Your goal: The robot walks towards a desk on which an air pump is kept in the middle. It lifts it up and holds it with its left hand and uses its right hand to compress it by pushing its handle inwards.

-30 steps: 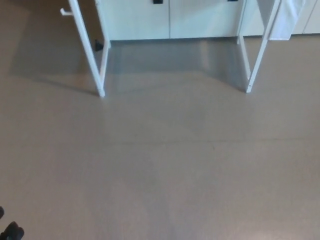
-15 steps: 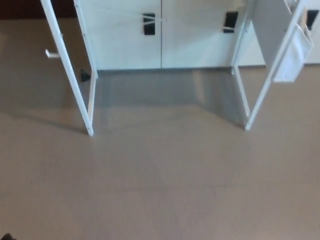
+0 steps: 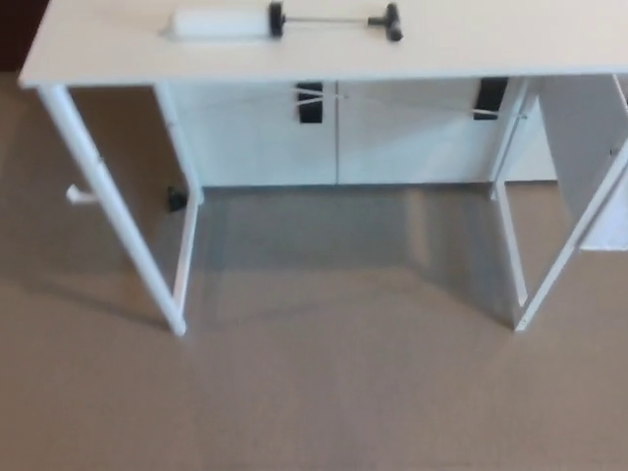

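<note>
Approach underway: white cylindrical air pump [image 3: 285,21] with black T-handle lies top centre on the white tabletop [image 3: 491,44]; neither hand visible, next step closer

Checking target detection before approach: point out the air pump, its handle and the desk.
air pump [image 3: 218,23]: head view, on the white barrel lying on the desktop.
handle [image 3: 392,21]: head view, on the black T-grip at the rod's right end.
desk [image 3: 510,39]: head view, on bare white desktop right of the pump.

One white desk [image 3: 471,44], one air pump [image 3: 280,22] lying on its near part, two black handles [image 3: 310,102] on the cabinet behind
</note>
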Tool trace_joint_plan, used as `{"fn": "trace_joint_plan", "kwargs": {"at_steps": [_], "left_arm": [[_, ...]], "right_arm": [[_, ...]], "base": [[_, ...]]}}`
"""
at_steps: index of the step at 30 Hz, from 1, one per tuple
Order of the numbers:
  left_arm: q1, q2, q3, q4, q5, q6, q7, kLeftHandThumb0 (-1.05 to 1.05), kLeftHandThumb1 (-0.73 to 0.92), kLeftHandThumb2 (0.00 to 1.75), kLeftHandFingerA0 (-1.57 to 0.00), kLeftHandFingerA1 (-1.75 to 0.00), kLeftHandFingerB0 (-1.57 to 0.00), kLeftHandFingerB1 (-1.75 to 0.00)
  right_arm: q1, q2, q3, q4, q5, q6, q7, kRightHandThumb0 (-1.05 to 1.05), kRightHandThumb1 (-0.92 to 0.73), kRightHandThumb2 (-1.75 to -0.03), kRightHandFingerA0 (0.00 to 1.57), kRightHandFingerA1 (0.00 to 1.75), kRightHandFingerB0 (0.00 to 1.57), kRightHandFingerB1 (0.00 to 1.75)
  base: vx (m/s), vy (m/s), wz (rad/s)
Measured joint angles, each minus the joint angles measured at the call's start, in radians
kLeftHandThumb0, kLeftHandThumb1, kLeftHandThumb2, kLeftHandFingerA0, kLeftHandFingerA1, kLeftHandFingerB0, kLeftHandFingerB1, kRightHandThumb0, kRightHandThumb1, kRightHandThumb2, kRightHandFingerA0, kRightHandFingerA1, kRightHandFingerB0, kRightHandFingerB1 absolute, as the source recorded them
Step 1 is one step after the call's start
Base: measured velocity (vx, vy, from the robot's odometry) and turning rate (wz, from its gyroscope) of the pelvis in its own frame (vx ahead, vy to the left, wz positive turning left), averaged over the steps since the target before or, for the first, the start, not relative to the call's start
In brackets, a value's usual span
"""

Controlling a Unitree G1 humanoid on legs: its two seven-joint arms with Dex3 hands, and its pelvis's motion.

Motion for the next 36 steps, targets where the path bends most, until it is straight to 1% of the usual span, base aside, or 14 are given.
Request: {"fn": "trace_joint_plan", "kwargs": {"at_steps": [2,3,6,9,11,15,16,20,21,24,26,28,31,36], "left_arm": [[0.004,0.001,-0.009,-0.006,0.001,-0.007,-0.011,-0.20,0.77,0.62,-0.40,-0.42,-0.27,-0.34],[0.003,0.000,-0.010,-0.005,0.002,-0.006,-0.010,-0.20,0.78,0.62,-0.37,-0.41,-0.26,-0.34],[-0.017,0.006,-0.014,-0.014,0.002,-0.014,-0.016,-0.21,0.78,0.64,-0.37,-0.42,-0.26,-0.35],[-0.023,0.013,-0.016,-0.019,0.002,-0.022,-0.021,-0.20,0.79,0.63,-0.36,-0.41,-0.28,-0.35],[-0.023,0.012,-0.018,-0.020,0.002,-0.026,-0.023,-0.21,0.75,0.61,-0.36,-0.41,-0.27,-0.35],[-0.020,0.012,-0.019,-0.028,0.001,-0.026,-0.026,-0.21,0.73,0.61,-0.37,-0.42,-0.28,-0.35],[-0.019,0.011,-0.019,-0.039,0.001,-0.026,-0.026,-0.19,0.77,0.62,-0.41,-0.42,-0.30,-0.35],[-0.014,-0.006,-0.026,-0.104,-0.004,-0.019,-0.025,-0.20,0.78,0.62,-0.40,-0.42,-0.28,-0.34],[-0.014,-0.009,-0.027,-0.118,-0.004,-0.015,-0.024,-0.22,0.80,0.65,-0.38,-0.41,-0.28,-0.35],[-0.013,-0.011,-0.027,-0.143,-0.005,-0.005,-0.021,-0.21,0.80,0.65,-0.39,-0.41,-0.30,-0.36],[-0.016,-0.011,-0.026,-0.150,-0.005,0.002,-0.017,-0.19,0.80,0.63,-0.40,-0.42,-0.31,-0.36],[-0.018,-0.011,-0.023,-0.157,-0.006,0.013,-0.008,-0.19,0.79,0.63,-0.40,-0.42,-0.30,-0.36],[-0.019,-0.012,-0.022,-0.170,-0.008,0.026,-0.002,-0.20,0.80,0.63,-0.43,-0.42,-0.31,-0.35],[-0.033,-0.004,-0.021,-0.180,-0.008,0.040,0.009,-0.19,0.80,0.63,-0.40,-0.41,-0.28,-0.35]], "right_arm": [[0.003,-0.001,-0.003,0.018,0.000,-0.009,0.000,-0.30,-0.67,-0.59,0.73,0.50,0.50,0.42],[0.002,-0.001,-0.002,0.018,0.000,-0.011,0.000,-0.32,-0.66,-0.59,0.74,0.50,0.50,0.41],[-0.013,0.001,0.003,0.020,-0.001,-0.023,0.002,-0.32,-0.66,-0.59,0.76,0.51,0.51,0.41],[-0.016,0.001,0.009,0.029,-0.002,-0.035,0.002,-0.30,-0.70,-0.60,0.76,0.52,0.51,0.42],[-0.015,0.001,0.013,0.025,-0.002,-0.037,-0.001,-0.31,-0.68,-0.60,0.75,0.51,0.50,0.41],[-0.023,0.001,0.015,0.028,-0.002,-0.040,-0.002,-0.31,-0.67,-0.59,0.74,0.50,0.50,0.41],[-0.030,0.001,0.015,0.037,-0.002,-0.042,-0.001,-0.30,-0.70,-0.60,0.72,0.51,0.50,0.43],[-0.055,-0.005,0.015,0.060,-0.001,-0.054,0.000,-0.31,-0.70,-0.60,0.72,0.51,0.51,0.42],[-0.058,-0.009,0.014,0.061,-0.001,-0.058,-0.001,-0.30,-0.69,-0.60,0.73,0.50,0.52,0.42],[-0.066,-0.012,0.011,0.065,0.000,-0.067,0.000,-0.30,-0.70,-0.60,0.73,0.51,0.51,0.42],[-0.069,-0.012,0.009,0.068,0.001,-0.068,0.000,-0.29,-0.73,-0.61,0.72,0.50,0.51,0.42],[-0.071,-0.012,0.008,0.069,0.002,-0.068,-0.001,-0.29,-0.69,-0.60,0.72,0.48,0.51,0.41],[-0.068,-0.011,0.012,0.061,0.000,-0.068,-0.005,-0.29,-0.71,-0.61,0.74,0.50,0.53,0.42],[-0.081,-0.002,0.012,0.072,0.001,-0.068,-0.010,-0.31,-0.70,-0.60,0.73,0.50,0.52,0.42]], "base": [[0.44,0.127,-0.40],[0.56,0.195,-0.55],[0.50,0.177,-0.21],[0.49,0.178,-0.01],[0.47,0.169,0.07],[0.19,0.030,0.07],[0.10,-0.027,0.14],[0.23,-0.133,0.17],[0.19,-0.410,-0.15],[0.13,-0.186,-0.03],[0.05,-0.001,-0.06],[0.13,0.055,-0.20],[0.13,0.076,-0.14],[0.16,0.147,-0.05]]}}
